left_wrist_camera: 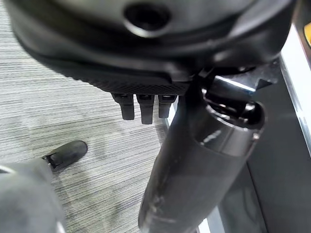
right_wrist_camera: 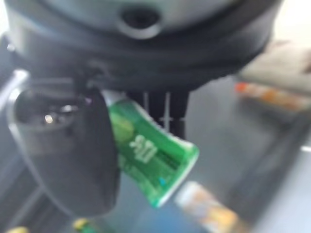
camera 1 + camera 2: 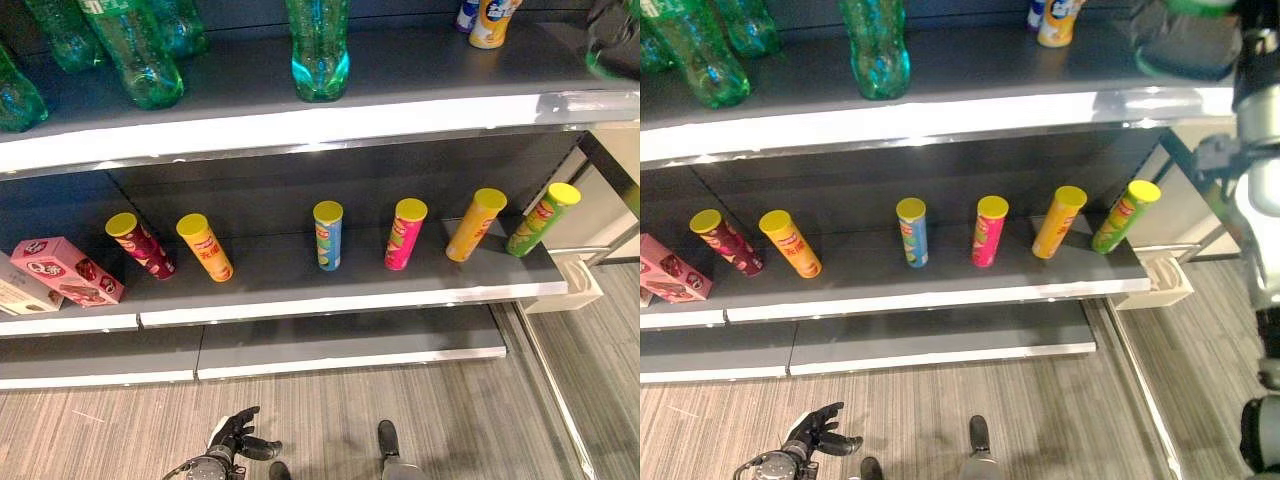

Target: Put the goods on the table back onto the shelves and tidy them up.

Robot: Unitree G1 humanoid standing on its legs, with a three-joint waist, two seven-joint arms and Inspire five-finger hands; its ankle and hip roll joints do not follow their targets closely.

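So the right hand (image 2: 73,160) is up at the top shelf (image 3: 420,70), thumb and fingers curled round a green bottle (image 2: 150,155), which sits between the thumb and the row of fingers and pokes out past them. From the head camera that hand shows at the shelf's far right end. The left hand (image 3: 232,440) hangs low over the striped floor (image 3: 450,420), fingers loosely spread, holding nothing. Other green bottles (image 3: 320,45) stand on that top shelf. On the middle shelf (image 3: 350,300), six yellow-lidded chip cans (image 3: 328,235) stand spaced apart in a row, with a pink box (image 3: 68,270) at the left end
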